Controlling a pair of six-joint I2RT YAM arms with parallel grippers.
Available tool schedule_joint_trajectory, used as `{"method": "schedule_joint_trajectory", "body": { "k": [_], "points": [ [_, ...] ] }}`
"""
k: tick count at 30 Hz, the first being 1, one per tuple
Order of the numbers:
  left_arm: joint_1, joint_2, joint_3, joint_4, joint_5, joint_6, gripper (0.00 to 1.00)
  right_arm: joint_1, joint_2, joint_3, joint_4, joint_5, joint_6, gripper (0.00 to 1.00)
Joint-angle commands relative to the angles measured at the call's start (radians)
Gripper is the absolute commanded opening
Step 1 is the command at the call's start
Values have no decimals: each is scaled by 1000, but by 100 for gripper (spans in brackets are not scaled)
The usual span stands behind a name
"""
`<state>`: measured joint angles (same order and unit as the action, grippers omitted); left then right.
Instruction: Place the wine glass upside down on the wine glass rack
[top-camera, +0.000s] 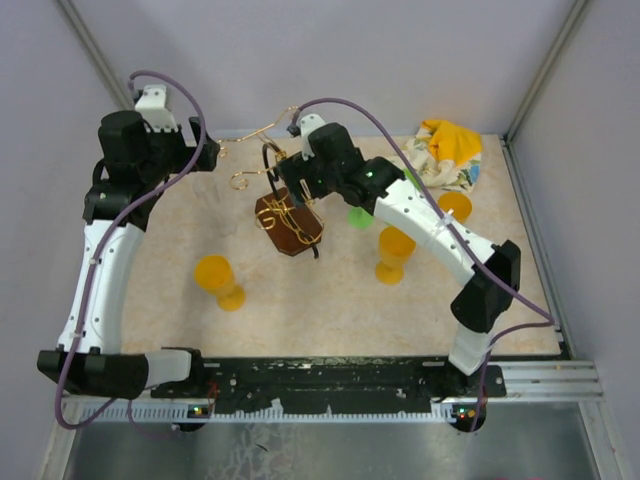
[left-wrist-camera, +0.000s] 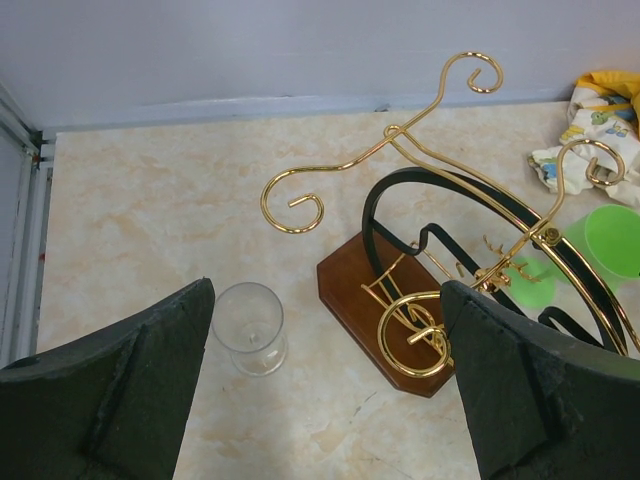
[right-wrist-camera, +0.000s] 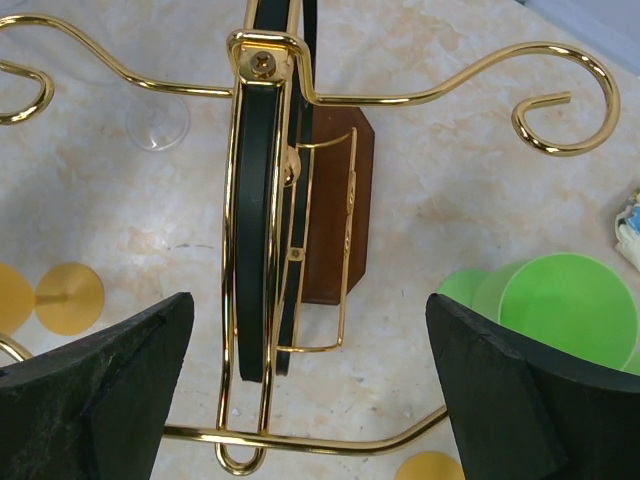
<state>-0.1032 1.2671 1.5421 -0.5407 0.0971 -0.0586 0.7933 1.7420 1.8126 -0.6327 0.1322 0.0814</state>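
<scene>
Tabletop scene with two robot arms over a beige table (top-camera: 320, 300). The wine glass rack (top-camera: 290, 225), gold wire on a brown wooden base, stands mid-table. A clear wine glass (left-wrist-camera: 250, 325) stands just left of that base, untouched. The left gripper (left-wrist-camera: 325, 330) and right gripper (right-wrist-camera: 310, 340) hover near the rack, fingers spread wide, holding nothing.

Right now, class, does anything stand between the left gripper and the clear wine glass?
Nothing visible does. The wine glass stands upright in front of the open left gripper; the rack stands beside it, apart.
</scene>
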Motion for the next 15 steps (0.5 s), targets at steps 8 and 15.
{"method": "schedule_joint_trajectory", "body": {
  "k": [8, 15],
  "points": [
    [-5, -3, -12, 28, -7, 19, 100, -5, 19, 107, -123, -86, 45, 99],
    [-4, -5, -18, 32, 6, 17, 100, -5, 36, 122, -125, -73, 53, 99]
  ]
}}
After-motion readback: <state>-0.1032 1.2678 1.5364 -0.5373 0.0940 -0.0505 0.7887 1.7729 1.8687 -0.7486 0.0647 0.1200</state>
